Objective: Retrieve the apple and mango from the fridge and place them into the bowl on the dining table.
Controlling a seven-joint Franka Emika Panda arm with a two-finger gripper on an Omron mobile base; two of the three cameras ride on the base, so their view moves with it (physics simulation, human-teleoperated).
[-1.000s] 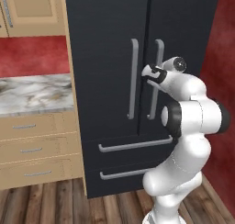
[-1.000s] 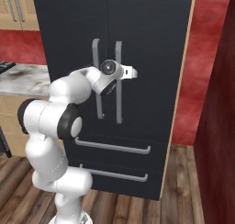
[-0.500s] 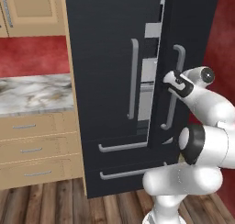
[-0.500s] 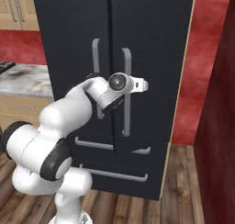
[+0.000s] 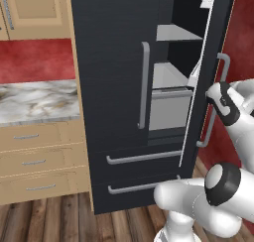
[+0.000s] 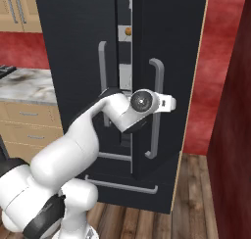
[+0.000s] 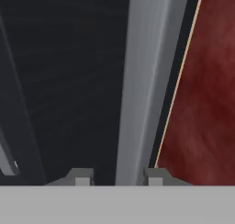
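Observation:
The black fridge (image 5: 114, 62) stands ahead with its right door (image 6: 166, 42) swung partly out. My gripper (image 7: 117, 177) is shut on that door's long grey bar handle (image 7: 135, 81), which runs up between the two fingertips. From the right base view the gripper (image 6: 164, 104) sits at mid-height on the handle (image 6: 157, 135). Grey shelves (image 5: 171, 94) show inside the opening. Through the narrow gap a small yellow-orange fruit, the mango (image 6: 127, 31), rests on an upper shelf. The apple is hidden. The bowl and the dining table are out of view.
A marble counter (image 5: 34, 99) over tan drawers (image 5: 34, 161) adjoins the fridge on the left, with tan cabinets (image 5: 34, 10) above. A dark red wall (image 6: 235, 135) stands close on the right. Two lower fridge drawers (image 5: 139, 159) are closed.
The right fridge door has swung from closed to partly open, pulled by the handle. My arm has drawn back to the right with it, and the shelves have come into sight.

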